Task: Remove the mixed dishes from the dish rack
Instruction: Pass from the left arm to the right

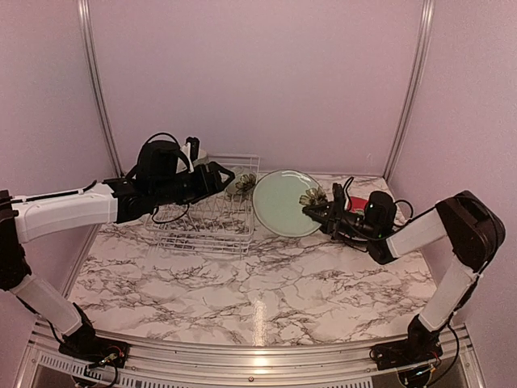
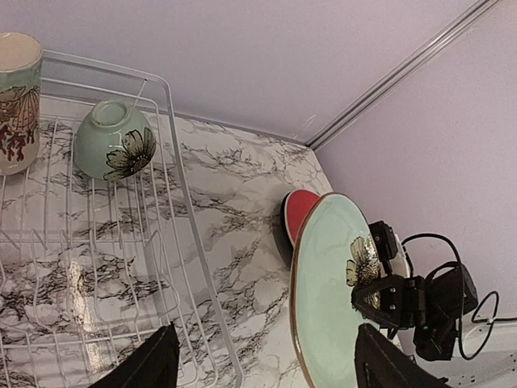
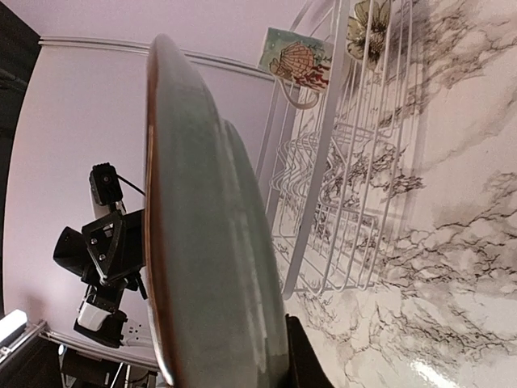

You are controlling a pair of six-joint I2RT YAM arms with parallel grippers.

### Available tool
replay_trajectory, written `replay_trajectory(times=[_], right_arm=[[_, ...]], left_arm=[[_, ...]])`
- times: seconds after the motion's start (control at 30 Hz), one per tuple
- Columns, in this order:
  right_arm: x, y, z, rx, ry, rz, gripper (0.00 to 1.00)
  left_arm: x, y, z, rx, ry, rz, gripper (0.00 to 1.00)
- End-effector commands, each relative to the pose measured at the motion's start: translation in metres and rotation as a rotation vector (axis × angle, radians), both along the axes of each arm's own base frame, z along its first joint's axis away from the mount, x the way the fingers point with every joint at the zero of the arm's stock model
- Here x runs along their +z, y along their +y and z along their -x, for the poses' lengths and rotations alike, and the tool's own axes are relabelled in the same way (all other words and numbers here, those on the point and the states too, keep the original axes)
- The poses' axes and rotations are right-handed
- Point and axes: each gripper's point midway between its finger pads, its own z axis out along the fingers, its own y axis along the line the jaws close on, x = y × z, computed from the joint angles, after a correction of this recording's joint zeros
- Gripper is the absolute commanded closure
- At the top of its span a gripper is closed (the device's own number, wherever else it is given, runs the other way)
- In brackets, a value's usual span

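The white wire dish rack (image 1: pixel 206 220) stands at the back left. Inside it, a small pale green bowl (image 2: pixel 113 141) lies on its side, with a cream floral mug (image 2: pixel 16 101) upright beside it. My right gripper (image 1: pixel 317 208) is shut on the flowered edge of a pale green plate (image 1: pixel 283 202). It holds the plate upright, just right of the rack and off the table. The plate (image 3: pixel 202 242) fills the right wrist view edge-on, with one finger (image 3: pixel 305 356) behind it. My left gripper (image 1: pixel 226 174) hovers open over the rack's right end. Its fingers (image 2: pixel 153 364) straddle empty space left of the plate (image 2: pixel 331 299).
A red disc (image 2: pixel 303 212) lies on the marble table (image 1: pixel 266 291) behind the plate, near the right arm's wrist. Purple walls with metal corner rails (image 1: pixel 408 89) close in the back and sides.
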Motion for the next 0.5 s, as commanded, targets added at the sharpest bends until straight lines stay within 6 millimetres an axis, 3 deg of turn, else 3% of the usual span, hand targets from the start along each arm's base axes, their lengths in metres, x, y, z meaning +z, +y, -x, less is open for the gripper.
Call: replay_trajectory(times=[0.0,0.47], right_arm=[[0.049,-0.040,-0.012,-0.090,-0.179,-0.021,1.00],[-0.006,-0.171,-0.059,-0.392,-0.022,0.265,1.00]], left_arm=[[0.011,0.019,-0.005,0.069,-0.045,-0.078,0.23],[0.016,0.011,-0.006,0.032,-0.064,-0.075,0.10]])
